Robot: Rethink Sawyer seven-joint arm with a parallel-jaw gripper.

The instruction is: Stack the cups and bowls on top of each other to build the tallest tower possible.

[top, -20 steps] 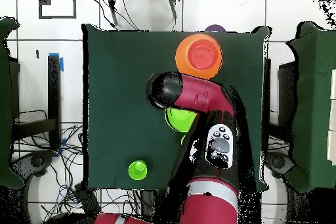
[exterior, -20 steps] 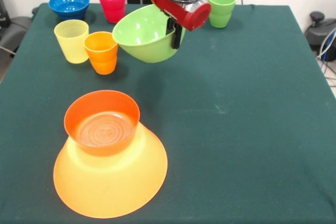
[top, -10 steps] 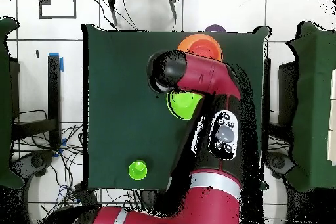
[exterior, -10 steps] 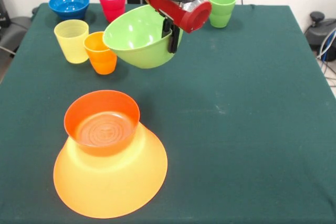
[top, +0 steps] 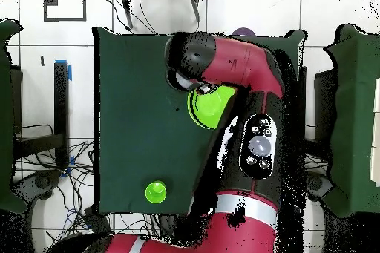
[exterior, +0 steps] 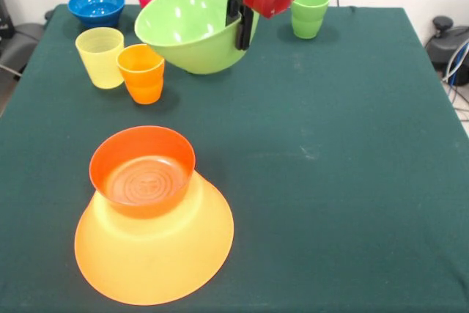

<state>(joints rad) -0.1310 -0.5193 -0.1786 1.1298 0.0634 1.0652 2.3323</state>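
Green bowl (exterior: 192, 28) rising higher, jaws (exterior: 239, 26) clamped on its rim, heading for the tower (exterior: 150, 225).

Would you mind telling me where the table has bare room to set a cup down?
The table's whole stretch beside the stacked orange bowls, running back to the green cup, is bare. The blue bowl, yellow cup and orange cup crowd the opposite back corner.
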